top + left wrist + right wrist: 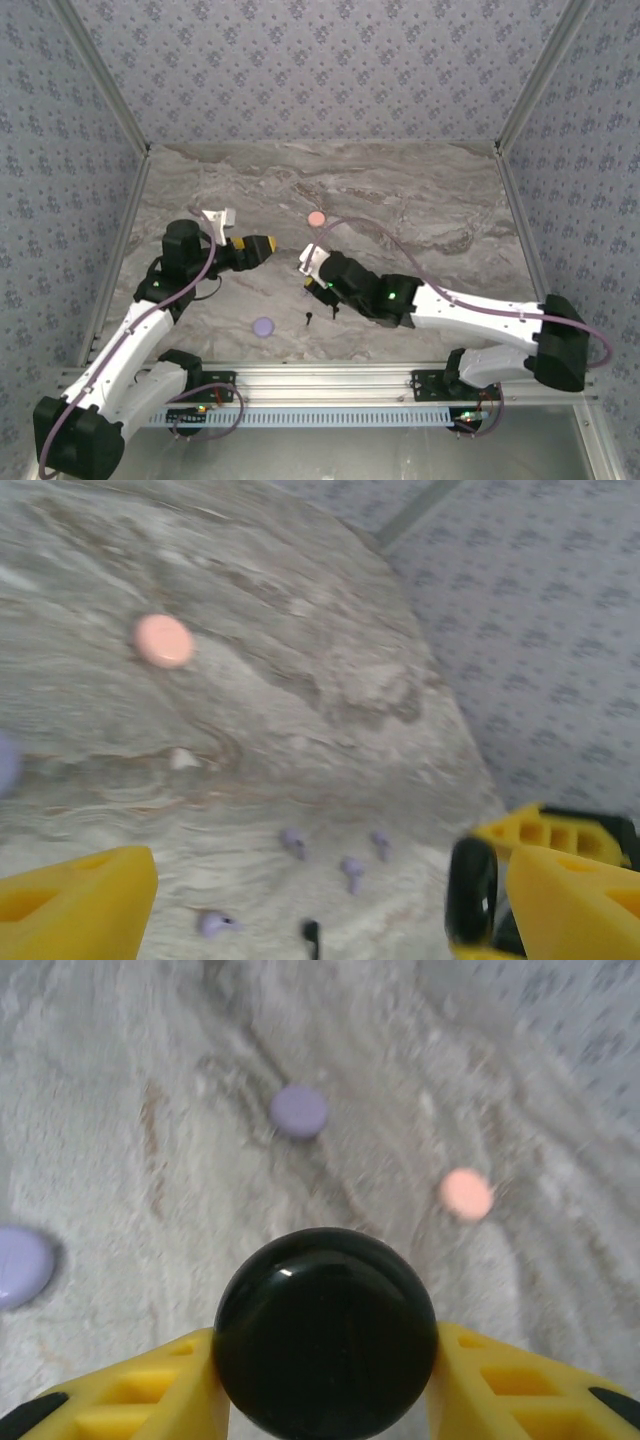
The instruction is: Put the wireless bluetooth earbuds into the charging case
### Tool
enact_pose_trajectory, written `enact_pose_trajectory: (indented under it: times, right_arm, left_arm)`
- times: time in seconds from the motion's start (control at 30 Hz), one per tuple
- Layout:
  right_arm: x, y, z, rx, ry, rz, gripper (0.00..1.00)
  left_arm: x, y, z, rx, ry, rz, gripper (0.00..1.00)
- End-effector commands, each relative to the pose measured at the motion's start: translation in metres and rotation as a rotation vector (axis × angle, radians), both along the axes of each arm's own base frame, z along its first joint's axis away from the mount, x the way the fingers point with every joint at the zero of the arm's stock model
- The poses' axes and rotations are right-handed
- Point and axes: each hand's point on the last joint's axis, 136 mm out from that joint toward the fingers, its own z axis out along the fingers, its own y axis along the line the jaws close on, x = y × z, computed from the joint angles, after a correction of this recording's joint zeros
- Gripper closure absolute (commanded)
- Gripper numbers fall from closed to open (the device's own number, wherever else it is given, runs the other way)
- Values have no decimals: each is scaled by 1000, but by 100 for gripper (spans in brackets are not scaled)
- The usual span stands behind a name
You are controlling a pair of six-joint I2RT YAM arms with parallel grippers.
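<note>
4 round cases are counted on the whole. In the right wrist view 1 black case (325,1330), 1 pink case (466,1192) and 2 lavender cases are seen, the first lavender case (298,1110) further off and the second lavender case (20,1265) at the left. In the left wrist view 5 earbuds are counted: 4 lavender earbuds (350,870), lying near each other, and 1 black earbud (311,935). 1 small pale piece (182,758) is also seen there, but it is too blurred to be named. No pink earbud can be told with certainty.
</note>
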Motion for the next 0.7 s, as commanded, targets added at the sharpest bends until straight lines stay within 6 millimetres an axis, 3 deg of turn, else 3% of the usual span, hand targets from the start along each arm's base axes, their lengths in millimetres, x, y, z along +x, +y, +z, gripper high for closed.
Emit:
enact_pose_trajectory:
  times: [0.0,0.23,0.47,0.67]
  right_arm:
    - [10,-3,46,54,-215,42,51]
    - [10,-12,76,44,-337,62,50]
    - [9,-10,81,34,-356,90,50]
    - [6,-9,84,49,-354,101,50]
  left_arm:
    - [-28,-28,48,-126,-87,-205,10]
    - [-39,-50,68,-177,-132,-292,9]
    - [-47,-74,78,-182,-162,-373,12]
    - [-50,-94,71,-158,-141,-432,23]
